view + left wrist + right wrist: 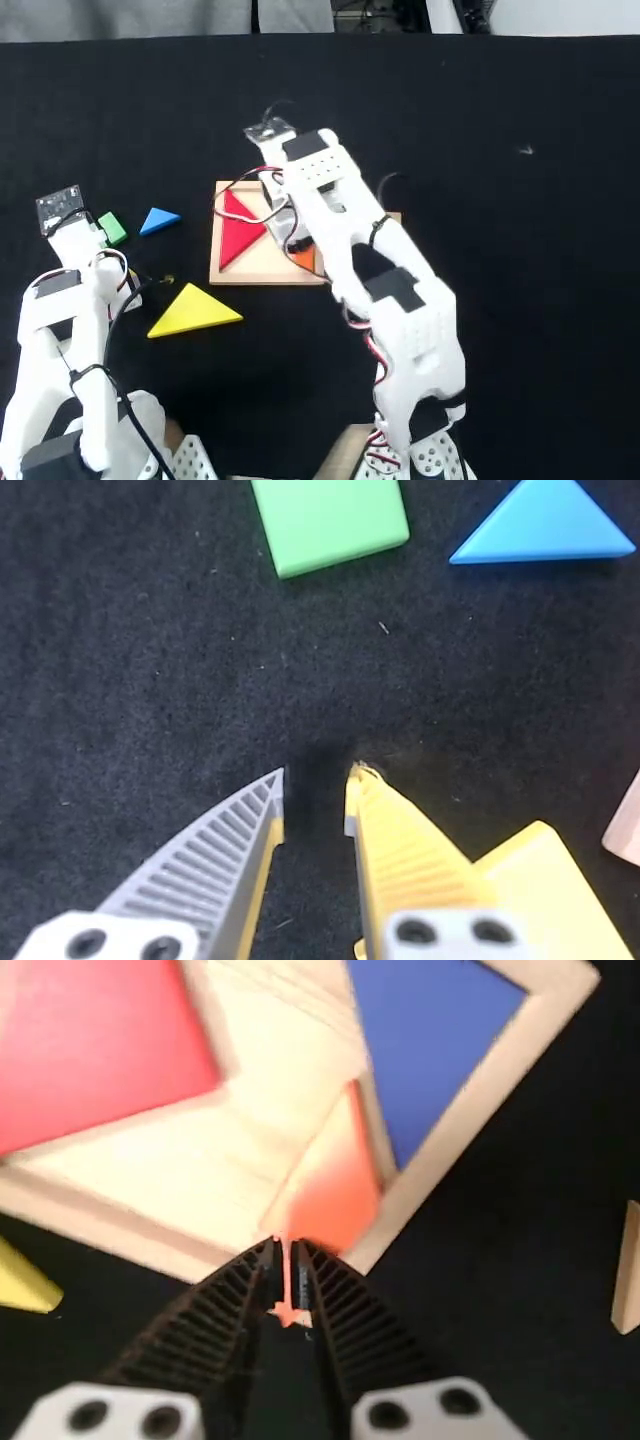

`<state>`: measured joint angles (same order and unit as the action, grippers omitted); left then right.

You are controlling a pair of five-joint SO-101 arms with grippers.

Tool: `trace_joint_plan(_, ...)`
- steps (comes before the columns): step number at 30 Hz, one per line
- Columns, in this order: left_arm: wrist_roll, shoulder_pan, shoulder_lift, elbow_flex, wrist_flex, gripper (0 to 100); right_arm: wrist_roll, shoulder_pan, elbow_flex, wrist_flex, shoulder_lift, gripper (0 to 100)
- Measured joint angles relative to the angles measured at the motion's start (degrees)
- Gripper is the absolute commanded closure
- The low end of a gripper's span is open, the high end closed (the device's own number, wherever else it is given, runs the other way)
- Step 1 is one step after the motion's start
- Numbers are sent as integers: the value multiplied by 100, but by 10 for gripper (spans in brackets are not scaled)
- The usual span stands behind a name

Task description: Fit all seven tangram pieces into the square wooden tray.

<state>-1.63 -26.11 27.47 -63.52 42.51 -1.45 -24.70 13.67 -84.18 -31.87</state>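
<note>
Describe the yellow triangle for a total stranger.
Start at the square wooden tray on the black table. Off its near left corner lies the flat yellow triangle. It is much larger than the blue triangle and green block beyond it.

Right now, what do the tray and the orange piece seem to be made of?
The tray looks like pale bare wood: faint grain lines show on its floor. The orange piece, at the tips of the right gripper, is smooth, evenly coloured and opaque: painted wood or plastic, I cannot tell which.
</note>
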Motion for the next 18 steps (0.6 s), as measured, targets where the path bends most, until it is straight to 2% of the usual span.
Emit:
trace_joint_plan(11,0,0,0,0,0,880,-9,9,0,343,-79,987)
trace_joint_plan(18,0,0,0,0,0,880,-26,26,343,-123,281,988)
